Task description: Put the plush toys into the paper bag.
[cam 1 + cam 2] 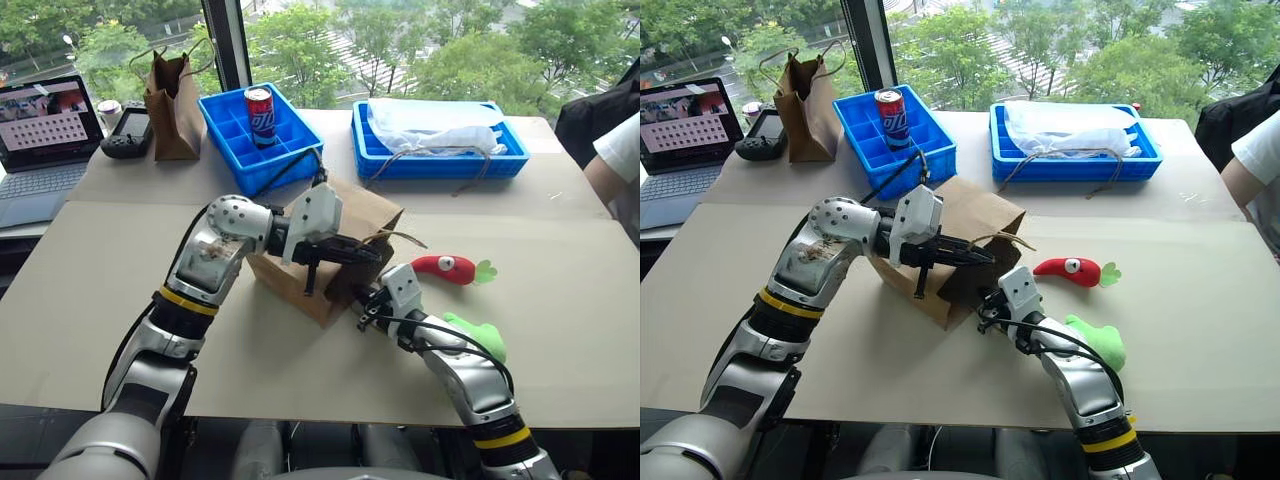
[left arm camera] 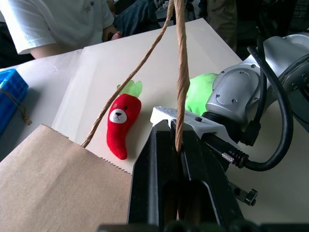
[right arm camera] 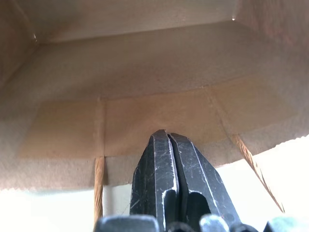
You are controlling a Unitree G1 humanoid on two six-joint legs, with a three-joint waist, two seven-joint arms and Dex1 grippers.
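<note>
The paper bag [image 1: 335, 245] lies on its side on the tabletop [image 1: 560, 300], mouth toward the red chili plush [image 1: 447, 267] and green plush [image 1: 482, 335]. The left claw [image 2: 177, 140] is clenched on the bag's cord handle [image 2: 181, 72]. The right claw [image 3: 168, 140], clenched empty, points into the bag's mouth. Behind stand a cola can [image 1: 259, 112] in a blue tray [image 1: 225, 125] and a smaller bag [image 1: 172, 95].

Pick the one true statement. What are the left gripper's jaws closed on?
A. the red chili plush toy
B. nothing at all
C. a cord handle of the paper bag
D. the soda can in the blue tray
C: in the left wrist view the left gripper pinches a cord handle of the paper bag, while the red chili plush toy lies on the table.
</note>
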